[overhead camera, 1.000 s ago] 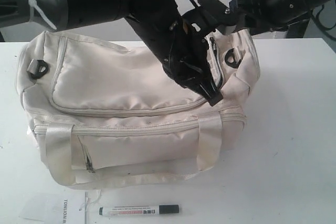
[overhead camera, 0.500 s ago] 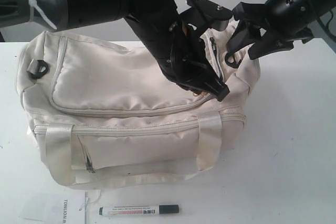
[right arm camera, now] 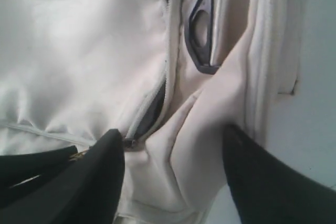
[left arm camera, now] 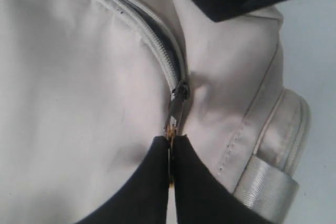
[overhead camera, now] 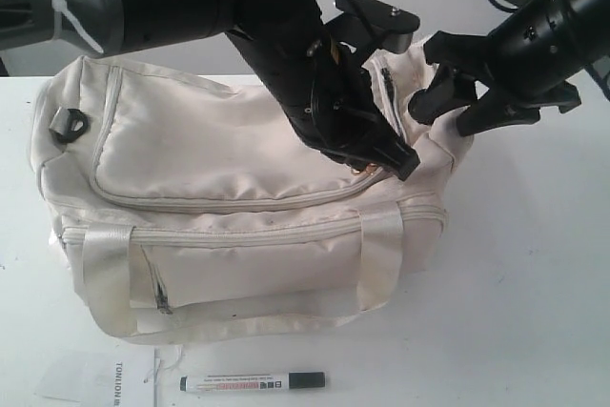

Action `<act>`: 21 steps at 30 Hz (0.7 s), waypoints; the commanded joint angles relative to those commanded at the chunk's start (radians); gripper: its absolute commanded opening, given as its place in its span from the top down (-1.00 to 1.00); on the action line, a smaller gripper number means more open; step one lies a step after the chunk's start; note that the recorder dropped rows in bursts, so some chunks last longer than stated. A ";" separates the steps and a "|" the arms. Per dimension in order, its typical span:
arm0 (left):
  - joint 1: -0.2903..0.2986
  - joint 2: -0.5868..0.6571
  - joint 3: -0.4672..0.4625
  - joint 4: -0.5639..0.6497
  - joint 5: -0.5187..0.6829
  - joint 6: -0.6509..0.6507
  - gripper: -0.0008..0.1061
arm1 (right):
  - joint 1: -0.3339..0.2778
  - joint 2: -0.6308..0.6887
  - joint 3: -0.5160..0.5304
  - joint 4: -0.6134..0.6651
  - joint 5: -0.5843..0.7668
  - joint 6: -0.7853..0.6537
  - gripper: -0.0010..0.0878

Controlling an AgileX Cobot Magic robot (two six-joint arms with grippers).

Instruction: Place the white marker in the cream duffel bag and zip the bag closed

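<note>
Gripping the zip pull point(left arm camera: 177, 106), the left claw point(left arm camera: 172, 142) has its fingers pressed together on the small metal tab at the right end of the cream duffel bag point(overhead camera: 210, 159). A short dark slit shows along the teeth next to the slider; the rest of the top flap seam looks shut.

Right claw point(right arm camera: 173, 137): jaws partly open, the 2 fingers straddling a fold of end fabric close to the dark ring point(right arm camera: 202, 30), nothing clamped.

White marker point(overhead camera: 253, 382): lying flat on the surface point(overhead camera: 534, 283) in front of the bag, well apart from both claws, beside a printed paper tag point(overhead camera: 105, 378). Not yet in the bag.

Step in hand, as I read it: running the top zip open to make a mouth for the marker.

To do it well:
- Close the right claw on that end fabric so the soft bag cannot drag.
- Pull along the curved seam, not upward.
- Keep the pinch low on the tab; it is thin and could slip.
</note>
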 joint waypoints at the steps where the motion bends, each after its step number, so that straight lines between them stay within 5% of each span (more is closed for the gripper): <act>1: 0.000 0.000 0.000 0.000 -0.002 0.000 0.99 | 0.009 0.005 0.000 0.000 -0.016 0.000 -0.24; 6: 0.000 0.000 0.000 0.000 -0.002 0.000 0.99 | 0.035 0.053 0.000 -0.004 -0.067 0.000 -0.21; 11: 0.000 -0.002 0.000 0.000 -0.009 0.000 0.99 | 0.036 0.101 0.000 -0.041 -0.066 0.000 0.04; 14: 0.000 -0.002 0.000 0.000 -0.016 0.000 0.99 | 0.037 0.111 0.000 -0.043 -0.078 0.000 0.34; 17: 0.000 -0.002 0.000 0.000 -0.018 0.000 0.99 | 0.037 0.109 0.000 -0.043 -0.096 -0.007 0.99; 21: 0.000 -0.011 0.000 0.000 -0.016 0.004 0.99 | 0.037 0.109 -0.002 -0.043 -0.099 -0.031 0.98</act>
